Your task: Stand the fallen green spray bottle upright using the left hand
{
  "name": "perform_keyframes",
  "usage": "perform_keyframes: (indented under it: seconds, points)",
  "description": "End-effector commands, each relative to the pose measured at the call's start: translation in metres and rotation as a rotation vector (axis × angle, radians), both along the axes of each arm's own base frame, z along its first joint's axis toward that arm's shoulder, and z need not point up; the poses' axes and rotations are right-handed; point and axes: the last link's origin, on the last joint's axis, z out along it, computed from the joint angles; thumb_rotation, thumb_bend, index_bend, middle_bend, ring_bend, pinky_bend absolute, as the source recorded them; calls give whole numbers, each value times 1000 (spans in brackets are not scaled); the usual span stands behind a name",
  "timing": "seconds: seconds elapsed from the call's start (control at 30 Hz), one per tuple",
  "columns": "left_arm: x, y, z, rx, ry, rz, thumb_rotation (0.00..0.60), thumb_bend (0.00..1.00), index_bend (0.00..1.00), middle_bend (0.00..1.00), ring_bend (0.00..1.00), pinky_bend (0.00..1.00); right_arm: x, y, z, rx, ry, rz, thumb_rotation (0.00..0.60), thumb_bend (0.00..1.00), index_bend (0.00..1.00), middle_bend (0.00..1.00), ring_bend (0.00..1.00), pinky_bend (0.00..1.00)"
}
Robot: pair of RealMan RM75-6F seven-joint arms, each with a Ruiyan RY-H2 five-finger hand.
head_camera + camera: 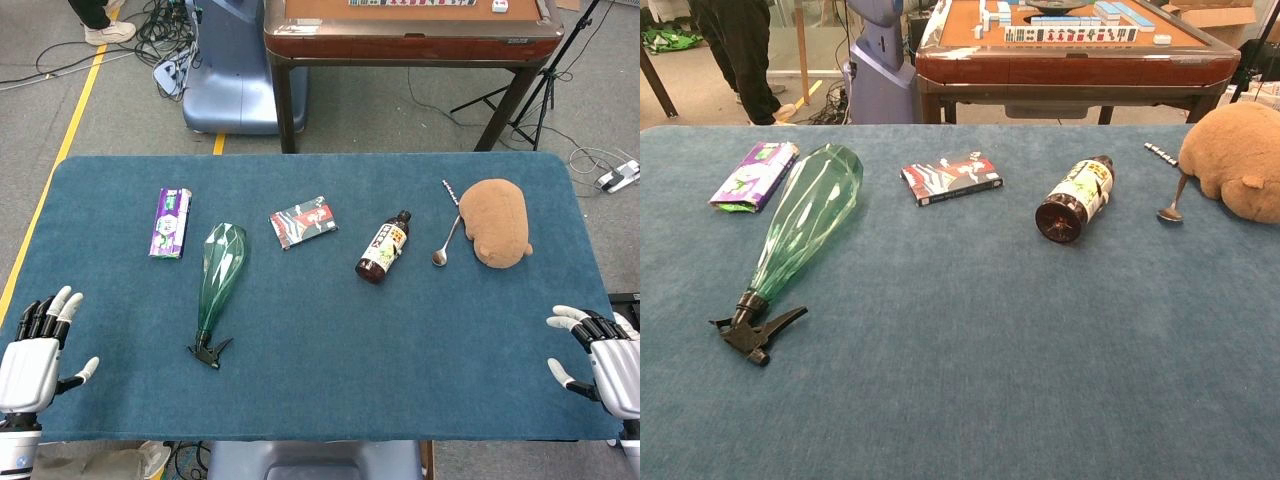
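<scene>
The green spray bottle (218, 276) lies on its side on the blue table (330, 370), left of centre, its black trigger head (209, 350) toward the near edge and its wide faceted base pointing away. In the chest view the green spray bottle (800, 228) lies at the left with its trigger head (755, 331) nearest me. My left hand (38, 352) hovers at the near left corner, fingers apart, holding nothing, well left of the bottle. My right hand (600, 352) is at the near right corner, fingers apart and empty. Neither hand shows in the chest view.
A purple packet (170, 221) lies left of the bottle's base. A card box (303, 221), a fallen dark bottle (383, 248), a spoon (445, 240) and a brown plush toy (496, 221) lie across the far half. A mahjong table (410, 30) stands behind.
</scene>
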Motion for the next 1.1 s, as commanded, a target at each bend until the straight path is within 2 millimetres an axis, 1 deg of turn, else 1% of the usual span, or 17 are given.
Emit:
perform_keyframes:
  seconds: [0.03,0.37,0.63,0.77,0.93,1.03,1.1]
  points:
    - [0,0,0,-3,1,2,600,231,58,14,0,0,0,0,0,0,1,0,600,276,318,248,184,295]
    - [-1,1,0,-7,1,-6,600,230,58,14,0,0,2,0,3,-8,7,7,600,276,318,248,184,295]
    - [2,6,-2,-67,6,-44,600,231,58,14,0,0,3,0,4,-10,12,7,600,276,318,248,184,295]
    - [4,16,-4,-92,20,-96,600,231,58,13,0,0,4,-1,5,-10,15,11,600,276,318,248,184,295]
    - [0,37,-8,-172,79,-148,600,231,64,13,0,0,6,0,5,-9,17,15,600,276,318,248,184,295]
    - [-3,47,-13,-250,85,-122,600,231,145,14,0,0,6,0,6,-11,17,14,600,276,318,248,184,295]
    - [-3,54,-16,-304,82,-103,600,230,177,43,0,0,6,1,6,-12,17,13,600,276,318,248,184,295]
